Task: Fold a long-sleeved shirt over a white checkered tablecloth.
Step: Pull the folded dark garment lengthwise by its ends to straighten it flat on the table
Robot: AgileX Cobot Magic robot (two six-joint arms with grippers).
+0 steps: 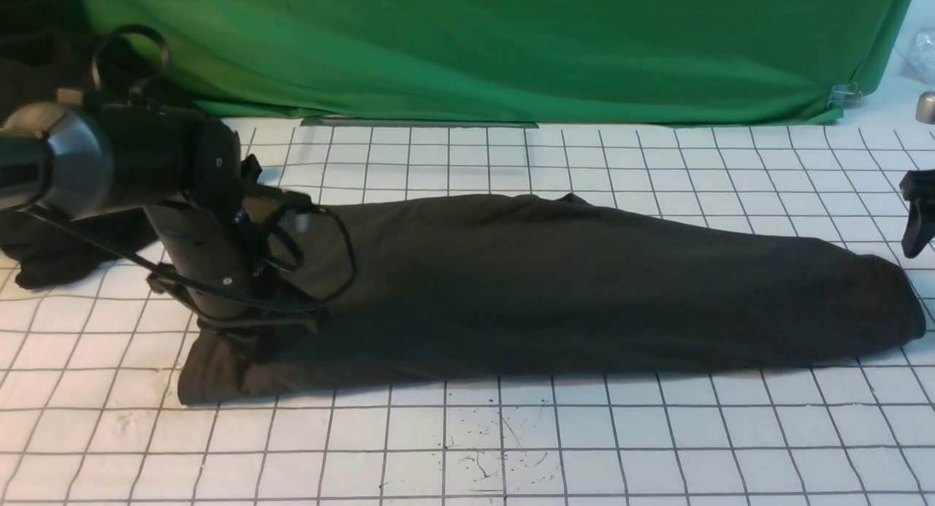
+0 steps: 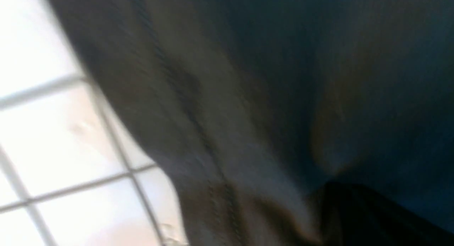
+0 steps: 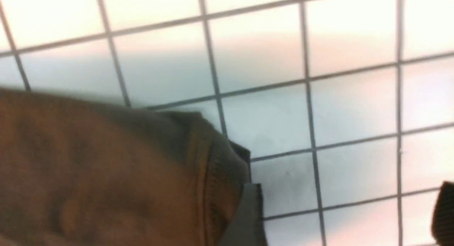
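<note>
Charcoal shirt, one, is lying on one tablecloth. Left gripper is pressing shut at its frame-left end; right gripper is standing spread. Only right wrist is showing ribbed hem.

Dark long-sleeved shirt lies folded lengthwise on white checkered tablecloth.

v. matt knit shirt, smooth tablecloth (cloth too)

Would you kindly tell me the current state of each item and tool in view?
long-sleeved shirt: folded into a long band.
tablecloth: spread flat, scribbled near front.
left tool: shut on shirt's left end.
right tool: open, empty, apart from shirt.
black cloth heap: crumpled.
</note>
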